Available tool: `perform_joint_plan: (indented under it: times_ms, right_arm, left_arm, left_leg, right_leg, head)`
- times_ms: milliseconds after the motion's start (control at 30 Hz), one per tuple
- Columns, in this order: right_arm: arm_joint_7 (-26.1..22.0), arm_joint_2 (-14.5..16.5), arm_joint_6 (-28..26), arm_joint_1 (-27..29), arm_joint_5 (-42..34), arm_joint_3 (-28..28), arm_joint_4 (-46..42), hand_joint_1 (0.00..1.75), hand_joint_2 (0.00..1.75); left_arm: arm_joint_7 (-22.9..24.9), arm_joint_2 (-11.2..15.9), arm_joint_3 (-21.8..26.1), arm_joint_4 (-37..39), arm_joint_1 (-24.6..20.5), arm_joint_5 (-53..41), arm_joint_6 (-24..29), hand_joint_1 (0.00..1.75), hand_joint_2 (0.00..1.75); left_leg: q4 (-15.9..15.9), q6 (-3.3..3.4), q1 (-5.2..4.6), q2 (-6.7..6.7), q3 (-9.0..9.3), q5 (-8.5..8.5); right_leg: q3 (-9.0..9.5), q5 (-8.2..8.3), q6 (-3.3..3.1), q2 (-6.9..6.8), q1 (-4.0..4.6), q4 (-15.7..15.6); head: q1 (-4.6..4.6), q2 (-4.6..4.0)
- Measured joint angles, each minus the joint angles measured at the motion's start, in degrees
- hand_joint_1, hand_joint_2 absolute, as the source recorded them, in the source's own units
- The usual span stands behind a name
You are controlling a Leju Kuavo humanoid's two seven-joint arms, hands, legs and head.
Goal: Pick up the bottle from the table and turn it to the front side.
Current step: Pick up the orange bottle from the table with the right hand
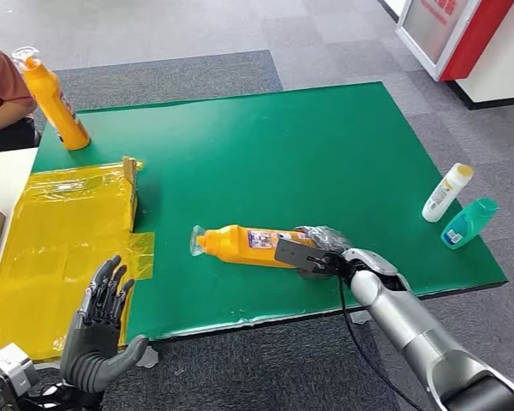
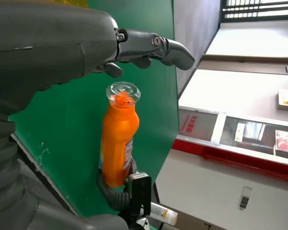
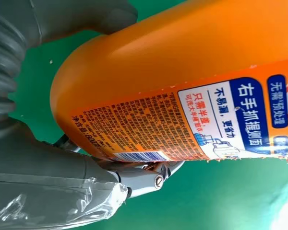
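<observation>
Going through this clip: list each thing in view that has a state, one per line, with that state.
orange bottle: lying on its side on the green mat, base gripped by the right hand
second orange bottle: standing upright, capped
white bottle: standing upright
teal bottle: standing upright
right hand: grips the orange bottle
left hand: holds nothing, fingers apart
</observation>
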Motion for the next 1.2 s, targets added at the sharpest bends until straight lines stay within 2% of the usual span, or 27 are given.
perform_joint_plan:
  times_ms: [100,333,500,733,1000,1200]
  right_arm:
    - [-1.26,-0.10,0.15,0.50,-3.85,-0.77,-0.34,1.75,1.75]
    - [-8.80,-0.99,1.01,4.28,-28.02,-4.45,-5.71,1.75,1.75]
    - [-13.18,-1.33,-0.88,8.24,-37.20,-5.39,-11.74,1.75,1.75]
    - [-15.16,-1.28,-2.92,10.75,-39.78,-5.45,-17.82,1.75,1.75]
    - [-15.68,-0.93,-3.33,11.44,-39.75,-4.94,-20.38,1.75,1.75]
    - [-16.56,1.61,-6.86,11.48,-35.59,-3.09,-20.48,1.75,1.75]
  left_arm:
    - [-0.33,0.17,-0.02,0.08,-0.01,0.11,0.14,0.00,1.75]
    - [-2.84,1.55,-0.05,0.50,-0.21,0.63,1.08,0.00,1.75]
    - [-3.74,2.57,-0.04,0.76,-1.02,0.70,1.14,0.00,1.75]
    - [-3.93,2.93,-0.04,1.34,-3.66,0.82,0.26,0.00,1.75]
    - [-3.85,3.04,-0.04,2.27,-5.70,1.53,-0.61,0.00,1.75]
    - [-0.45,2.44,-0.15,3.29,-9.31,9.29,-4.01,0.00,1.75]
  left_leg:
    - [0.00,0.00,0.00,0.00,0.00,0.00]
    - [0.01,0.00,0.00,-0.01,-0.01,-0.01]
    - [0.01,-0.01,0.00,0.00,-0.02,-0.02]
    - [0.01,-0.01,0.00,0.00,-0.03,-0.01]
    - [0.01,0.00,0.00,0.00,-0.03,0.01]
    - [0.01,-0.01,0.00,0.00,-0.03,0.01]
  right_leg:
    - [0.00,0.00,0.00,0.00,0.00,0.00]
    - [-0.03,-0.01,0.00,0.00,0.00,0.00]
    - [-0.03,-0.02,-0.01,0.00,0.00,0.00]
    - [-0.03,-0.01,-0.01,0.00,0.00,0.00]
    - [-0.03,0.00,-0.01,0.00,0.00,0.00]
    - [-0.04,0.00,-0.02,0.01,0.01,0.01]
  head:
    - [0.01,0.00]
    - [0.01,0.00]
    - [0.00,0.00]
    - [0.01,0.00]
    - [0.00,0.00]
    - [0.00,0.00]
